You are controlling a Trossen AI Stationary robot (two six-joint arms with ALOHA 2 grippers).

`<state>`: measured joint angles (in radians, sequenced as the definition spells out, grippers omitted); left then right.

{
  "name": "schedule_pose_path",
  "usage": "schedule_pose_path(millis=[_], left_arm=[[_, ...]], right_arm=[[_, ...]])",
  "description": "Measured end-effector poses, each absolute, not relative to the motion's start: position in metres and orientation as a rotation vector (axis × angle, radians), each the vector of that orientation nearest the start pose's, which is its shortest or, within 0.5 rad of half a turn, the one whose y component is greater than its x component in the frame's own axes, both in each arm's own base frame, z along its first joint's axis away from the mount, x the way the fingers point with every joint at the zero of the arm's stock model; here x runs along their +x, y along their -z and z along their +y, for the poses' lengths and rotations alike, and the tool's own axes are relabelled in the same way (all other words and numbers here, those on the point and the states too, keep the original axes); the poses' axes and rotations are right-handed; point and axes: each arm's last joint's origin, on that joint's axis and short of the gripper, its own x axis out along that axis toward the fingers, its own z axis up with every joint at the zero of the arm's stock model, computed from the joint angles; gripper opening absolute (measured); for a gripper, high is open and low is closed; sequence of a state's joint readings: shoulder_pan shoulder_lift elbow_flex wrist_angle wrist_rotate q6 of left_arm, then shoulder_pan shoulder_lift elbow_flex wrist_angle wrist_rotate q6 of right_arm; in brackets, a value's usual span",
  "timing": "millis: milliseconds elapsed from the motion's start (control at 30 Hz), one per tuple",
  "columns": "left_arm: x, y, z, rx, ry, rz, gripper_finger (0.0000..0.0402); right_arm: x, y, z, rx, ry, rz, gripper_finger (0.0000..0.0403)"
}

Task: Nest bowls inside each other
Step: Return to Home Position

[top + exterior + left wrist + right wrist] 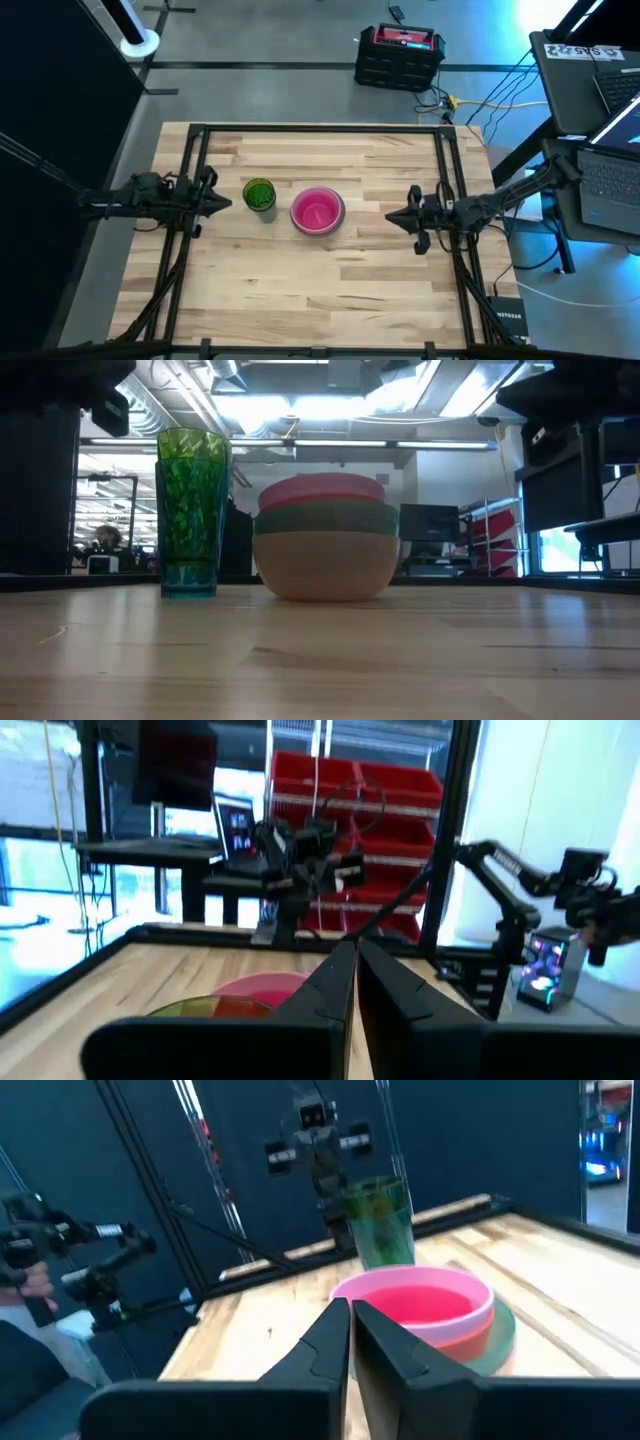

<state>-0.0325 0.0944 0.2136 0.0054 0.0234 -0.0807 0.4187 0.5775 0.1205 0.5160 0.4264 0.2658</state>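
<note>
The bowls (318, 210) stand nested in one stack at the table's middle, a pink one on top (418, 1302), a greenish one and a pale peach one (325, 565) below; the stack rests on its peach base. My left gripper (226, 203) hovers shut at the table's left side, pointing level toward the stack. My right gripper (392, 215) hovers shut at the right side, pointing level toward the stack. Neither touches anything.
A tall green tumbler (259, 194) stands upright just left of the stack, between it and my left gripper. A black frame (320, 130) runs around the table. Bare wood lies at the near and far sides.
</note>
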Motion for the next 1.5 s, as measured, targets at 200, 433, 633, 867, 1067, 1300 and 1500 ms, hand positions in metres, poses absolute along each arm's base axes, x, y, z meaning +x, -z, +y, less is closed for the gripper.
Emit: schedule_pose_path(millis=[200, 433, 633, 867, 1067, 1300, 1500], left_arm=[[0.089, -0.215, -0.004, -0.09, 0.062, -0.174, 0.0], [0.093, -0.195, -0.004, -0.102, 0.067, -0.199, 0.0], [0.097, -0.176, -0.005, -0.098, 0.101, -0.096, 0.0], [0.097, -0.168, -0.003, -0.06, 0.078, -0.024, 0.0], [0.097, -0.168, 0.0, -0.06, 0.018, -0.02, 0.0], [0.097, -0.167, 0.005, -0.06, -0.052, -0.016, 0.0], [0.097, -0.167, 0.005, -0.052, -0.056, -0.015, 0.0]], right_arm=[[0.127, -0.188, 0.043, 0.287, -0.001, -0.127, 0.0001], [0.124, -0.183, 0.042, 0.263, 0.001, -0.164, 0.0001], [0.124, -0.182, 0.042, 0.249, -0.014, -0.158, 0.0001], [0.124, -0.181, 0.043, 0.253, -0.032, -0.147, 0.0001], [0.124, -0.181, 0.044, 0.22, -0.062, -0.139, 0.0001], [0.124, -0.18, 0.045, 0.183, -0.099, -0.13, 0.0001], [0.124, -0.181, 0.044, 0.096, -0.092, -0.145, 0.0001]])
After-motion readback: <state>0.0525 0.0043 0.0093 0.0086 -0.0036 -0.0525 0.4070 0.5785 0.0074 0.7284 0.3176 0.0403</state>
